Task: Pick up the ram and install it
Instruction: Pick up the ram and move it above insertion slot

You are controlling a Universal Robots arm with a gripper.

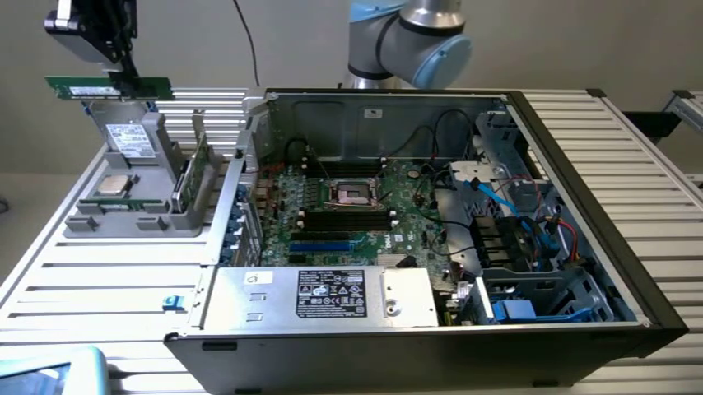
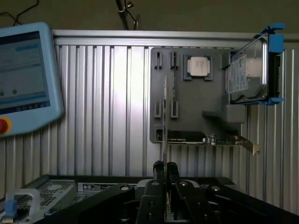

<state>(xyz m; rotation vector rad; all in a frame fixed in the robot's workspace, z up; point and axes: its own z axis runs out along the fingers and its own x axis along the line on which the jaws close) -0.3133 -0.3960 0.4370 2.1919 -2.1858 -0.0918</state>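
Ribbed aluminium table (image 1: 110, 271), with an open PC case (image 1: 329, 362) across most of it and a grey parts holder (image 1: 121, 222) near the table edge on the exterior view's left.

Status as I read it:
- Pick is done. The ram (image 1: 77, 87) is clear of the holder and in the air above its far end, touching nothing but the fingers.
- Install is not done. The black DIMM slots (image 1: 349, 217) on the motherboard (image 1: 407, 222) look empty, and the stick is well away from them, outside the case.
- The hard drive (image 1: 132, 140), CPU (image 1: 115, 183) and expansion card (image 1: 193, 177) sit in the holder, not part of this job.

Grip: the gripper (image 1: 127, 80) is clamped on the ram, gripping near mid-length, only a little off centre, so the stick sticks out to both sides. In the wrist view the board runs edge-on, straight out from between the fingertips.

Pose: the tool points straight down over the holder and carries the stick about level. One arm joint (image 1: 423, 37) shows behind the case's far wall. The teach pendant (image 2: 23, 74) lies on the table beside the case, apart from the holder.
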